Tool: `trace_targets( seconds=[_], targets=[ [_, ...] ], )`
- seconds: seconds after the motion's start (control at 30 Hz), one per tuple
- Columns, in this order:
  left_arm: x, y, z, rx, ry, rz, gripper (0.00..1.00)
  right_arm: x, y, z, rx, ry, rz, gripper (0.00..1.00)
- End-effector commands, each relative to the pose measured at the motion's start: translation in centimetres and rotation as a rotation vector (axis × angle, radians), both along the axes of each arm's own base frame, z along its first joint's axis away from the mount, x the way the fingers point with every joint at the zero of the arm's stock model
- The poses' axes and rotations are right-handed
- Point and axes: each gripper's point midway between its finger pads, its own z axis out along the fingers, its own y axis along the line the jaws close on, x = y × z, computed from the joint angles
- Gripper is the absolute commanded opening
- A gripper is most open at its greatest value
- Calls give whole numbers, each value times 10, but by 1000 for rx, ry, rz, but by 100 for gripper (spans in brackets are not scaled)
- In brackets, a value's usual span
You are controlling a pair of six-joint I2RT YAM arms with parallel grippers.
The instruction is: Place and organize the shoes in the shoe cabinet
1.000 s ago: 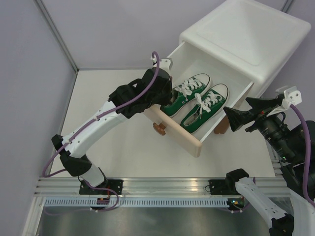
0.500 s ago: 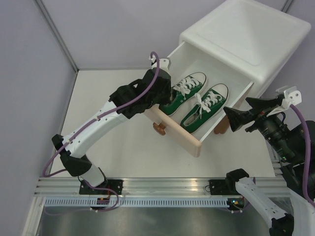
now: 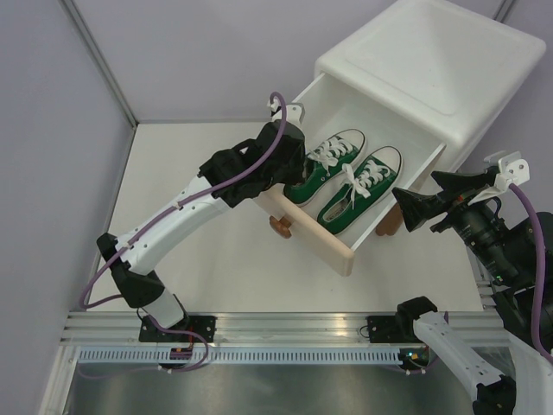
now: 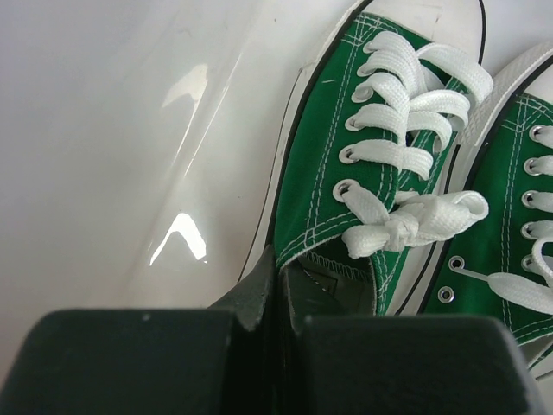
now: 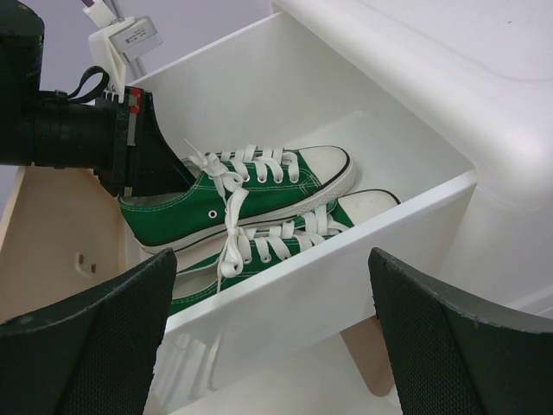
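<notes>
— As far as I can judge from my feeds, the green pair is in. Both green shoes (image 3: 367,181) lie side by side in the open drawer (image 3: 315,233) of the cabinet (image 3: 432,60), toes toward the drawer's back and heels toward its beige front.

— So half done?

— At best, I'd say. I see no blue shoes, in the drawer or outside it. If that pair goes in too, it is all still to do, and after that the drawer has to be pushed shut. I can't see a lower drawer from here.

— And your hands?

— My left gripper (image 4: 276,281) is down inside the drawer at the opening of the left shoe (image 4: 320,173), the one by the drawer wall on that arm's side. The jaws are nearly together, and the outer side rim of the opening seems to be pinched between them. My guess is that I'm squaring it up against the right shoe (image 4: 518,225), which it touches. My right gripper (image 3: 415,192) hangs outside the drawer, off its other side wall, touching nothing, with its fingers spread wide.

— Count for me.

— One cabinet, one open drawer and one knob (image 3: 279,225) on the drawer front. Two green shoes, no blue ones in view, and two grippers.
</notes>
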Motion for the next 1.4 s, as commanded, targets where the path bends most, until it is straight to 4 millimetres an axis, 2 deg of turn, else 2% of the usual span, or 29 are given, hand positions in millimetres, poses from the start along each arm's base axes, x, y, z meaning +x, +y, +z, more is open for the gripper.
trace_targets(
  seconds=[0.0, 0.27, 0.37, 0.53, 0.7, 0.73, 0.9, 1.03, 1.23, 1.37],
  targets=[
    [2, -15, 7, -68, -7, -11, 2, -1, 2, 7, 14, -30, 11, 95],
    [3, -18, 0, -52, 4, -20, 2, -1, 2, 6, 11, -26, 11, 95],
    [3, -17, 0, -53, 3, -17, 6, -2, 2, 7, 12, -30, 11, 95],
    [3, -13, 8, -64, -11, -6, 26, -2, 1, 8, 13, -33, 11, 95],
    [0, -12, 14, -80, -17, -12, 40, -2, 1, 8, 13, -33, 11, 95],
    [-1, -11, 16, -84, -19, -14, 46, -2, 2, 8, 13, -33, 13, 95],
    [-3, -9, 26, -104, -29, -19, 59, -2, 1, 10, 15, -37, 11, 95],
    [-6, -9, 34, -123, -39, -34, 74, -2, 2, 12, 16, -40, 13, 95],
    [-13, -4, 63, -172, -81, -55, 92, -3, 2, 16, 19, -46, 13, 95],
    [-17, 3, 85, -204, -120, -66, 100, -4, 1, 20, 25, -53, 11, 95]
  ],
)
